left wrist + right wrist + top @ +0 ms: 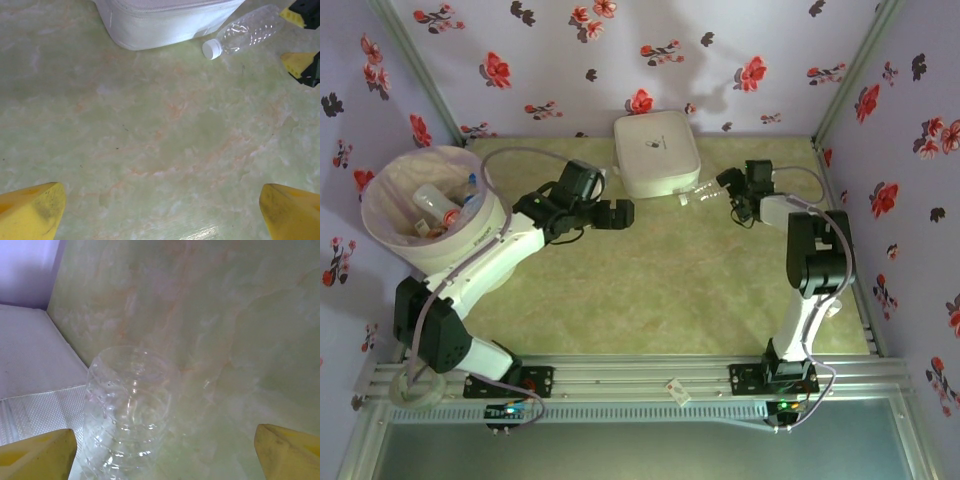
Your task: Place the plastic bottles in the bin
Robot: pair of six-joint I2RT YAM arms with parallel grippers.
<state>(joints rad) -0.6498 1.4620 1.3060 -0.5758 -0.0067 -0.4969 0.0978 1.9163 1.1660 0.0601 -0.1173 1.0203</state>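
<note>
White square box [657,152] far back on the marbled table [650,290] — floral walls [570,60] around.

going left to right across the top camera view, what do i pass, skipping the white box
bin → left gripper → clear bottle → right gripper

Lilac floral walls [550,60] (red, black blooms), green marbled tabletop [670,290]
</note>
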